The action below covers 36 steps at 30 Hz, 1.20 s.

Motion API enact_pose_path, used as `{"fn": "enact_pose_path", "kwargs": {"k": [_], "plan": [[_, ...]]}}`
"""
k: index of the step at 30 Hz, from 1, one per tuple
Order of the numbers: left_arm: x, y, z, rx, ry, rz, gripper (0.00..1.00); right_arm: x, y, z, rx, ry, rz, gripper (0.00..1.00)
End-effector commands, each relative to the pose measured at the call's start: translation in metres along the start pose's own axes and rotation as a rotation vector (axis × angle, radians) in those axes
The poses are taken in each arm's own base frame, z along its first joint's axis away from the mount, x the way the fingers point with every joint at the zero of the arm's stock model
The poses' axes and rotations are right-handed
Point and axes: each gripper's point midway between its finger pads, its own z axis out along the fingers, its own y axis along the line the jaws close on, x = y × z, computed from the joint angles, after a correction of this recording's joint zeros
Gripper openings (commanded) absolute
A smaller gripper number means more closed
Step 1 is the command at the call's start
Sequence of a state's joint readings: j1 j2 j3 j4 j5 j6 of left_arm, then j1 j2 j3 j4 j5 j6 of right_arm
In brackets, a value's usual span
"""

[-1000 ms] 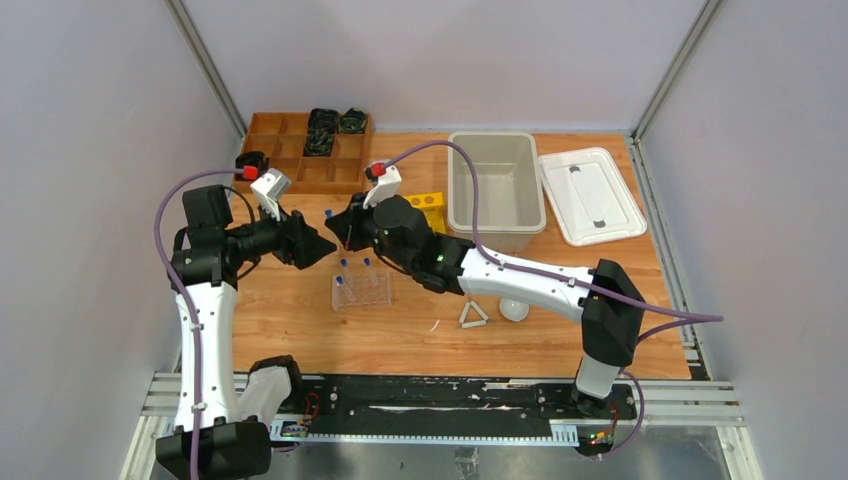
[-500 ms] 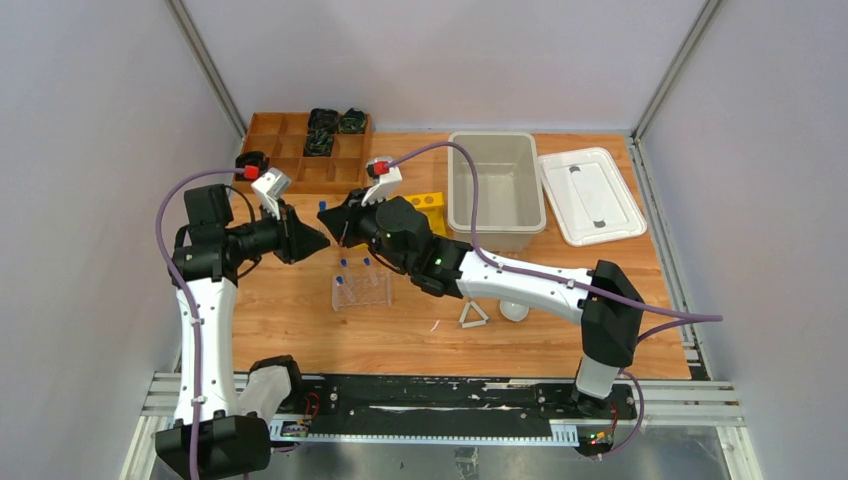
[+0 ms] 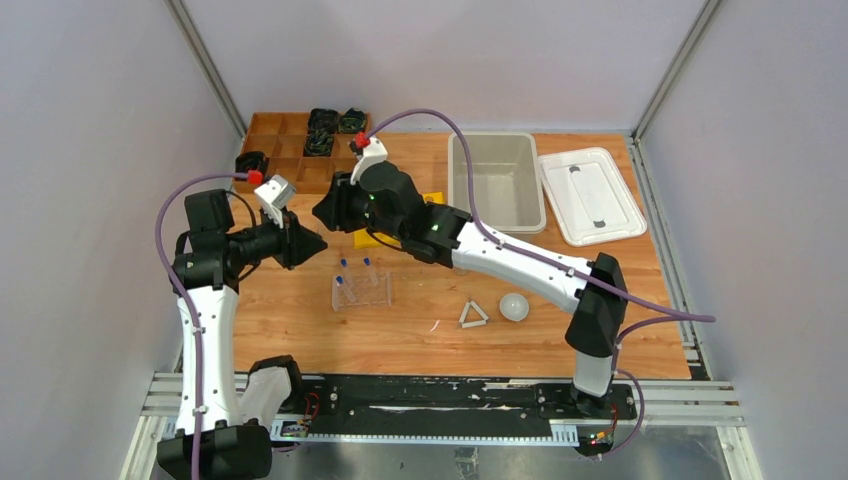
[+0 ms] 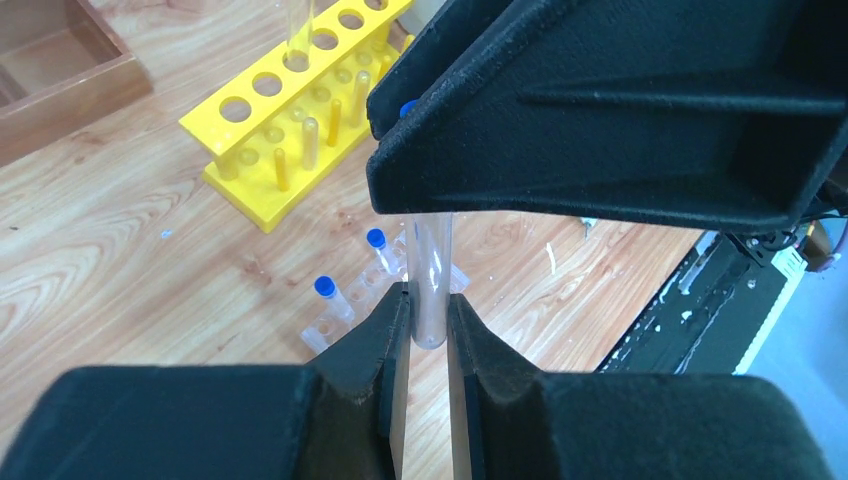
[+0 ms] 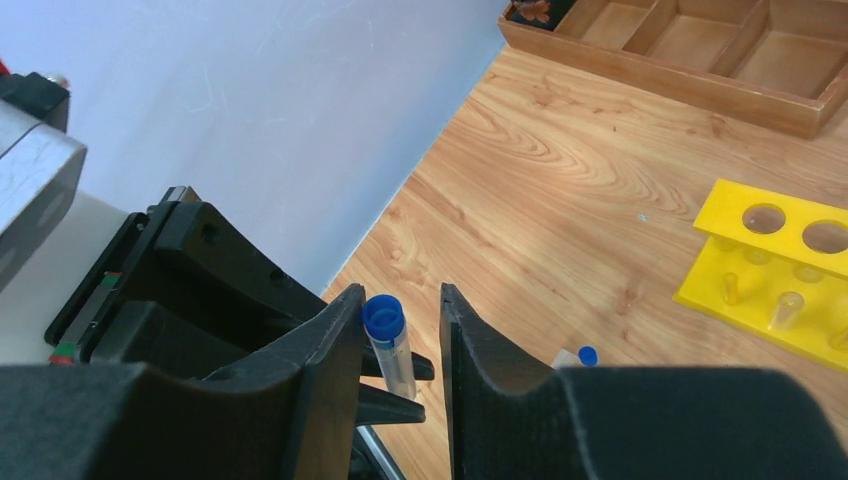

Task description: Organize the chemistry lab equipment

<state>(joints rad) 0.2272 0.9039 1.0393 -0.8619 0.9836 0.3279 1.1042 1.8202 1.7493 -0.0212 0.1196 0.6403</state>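
The left gripper (image 4: 428,315) is clamping both fingers on the lower end of a small clear tube (image 4: 431,265), holding it upright in the air over the left part of the table (image 3: 560,290). The right gripper (image 5: 400,305) is straddling the tube's blue cap from the opposite side. Its fingers are standing apart, with the cap lying against one inner face and a clear gap showing to the other. The two grippers are meeting almost nose to nose, so little room is showing between them.

Below them, the clear plastic tube rack (image 3: 362,290) is sitting on bare wood with three blue-capped tubes (image 3: 341,262) standing in it. Open table is lying all round the rack, widest toward the near edge.

The white triangle frame (image 3: 474,315) and the white round dish (image 3: 514,306) are lying just beside each other, well to the right of the rack, apart from both arms.

The yellow six-hole rack (image 4: 300,130) is standing behind the clear rack, largely covered by the right arm in the top view. The wooden compartment tray (image 3: 290,150) is filling the far left corner. The grey bin (image 3: 495,185) and its white lid (image 3: 590,195) are lying side by side along the far right.

The left arm is working close to the left wall (image 3: 100,150), leaving only a narrow strip of table on that side.
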Motion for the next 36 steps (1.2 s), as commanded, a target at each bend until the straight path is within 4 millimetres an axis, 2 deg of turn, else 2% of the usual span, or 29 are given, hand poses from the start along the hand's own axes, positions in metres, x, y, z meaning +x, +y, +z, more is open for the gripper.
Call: {"fn": "enact_pose_path", "kwargs": {"k": [1,8,10,12,13,14,16,17,18,19,23,26,30,36], "plan": [[-0.001,0.001,-0.001,-0.009,-0.007,0.053,0.02,0.008,-0.005,0.000,-0.001,0.098,-0.041,0.36],[-0.002,0.001,-0.002,-0.014,-0.009,0.058,0.02,0.010,0.001,0.002,-0.036,0.142,-0.067,0.29],[-0.002,0.001,-0.001,-0.013,-0.007,0.055,0.02,0.009,0.001,0.002,-0.040,0.146,-0.070,0.18],[-0.002,0.002,-0.002,-0.020,-0.006,0.054,0.07,0.009,-0.001,0.000,-0.035,0.145,-0.075,0.03],[-0.002,0.003,-0.002,-0.026,-0.004,0.053,0.15,0.007,-0.003,-0.001,-0.030,0.140,-0.081,0.00],[-0.002,0.005,-0.002,-0.036,-0.001,0.052,0.29,0.004,-0.006,-0.004,-0.021,0.133,-0.092,0.00],[-0.002,0.010,-0.003,-0.068,0.009,0.040,0.71,0.001,-0.016,-0.010,0.022,0.112,-0.129,0.00],[-0.003,0.014,-0.004,-0.090,0.014,0.036,0.86,0.001,-0.023,-0.016,0.044,0.104,-0.152,0.00],[-0.004,0.018,-0.005,-0.113,0.021,0.029,0.95,0.001,-0.029,-0.021,0.058,0.090,-0.171,0.00],[-0.004,0.022,-0.006,-0.137,0.027,0.025,0.98,0.004,-0.035,-0.026,0.066,0.077,-0.189,0.00],[-0.003,0.042,-0.008,-0.227,0.063,-0.032,1.00,0.021,-0.054,-0.042,0.054,0.013,-0.254,0.00],[0.000,0.054,-0.008,-0.280,0.088,-0.069,1.00,0.049,-0.068,-0.046,0.043,0.008,-0.325,0.00],[0.004,0.062,-0.007,-0.310,0.105,-0.095,1.00,0.082,-0.075,-0.042,0.024,0.008,-0.437,0.00],[0.008,0.065,-0.010,-0.331,0.114,-0.083,1.00,0.121,-0.080,-0.025,-0.004,0.029,-0.533,0.00]]}}
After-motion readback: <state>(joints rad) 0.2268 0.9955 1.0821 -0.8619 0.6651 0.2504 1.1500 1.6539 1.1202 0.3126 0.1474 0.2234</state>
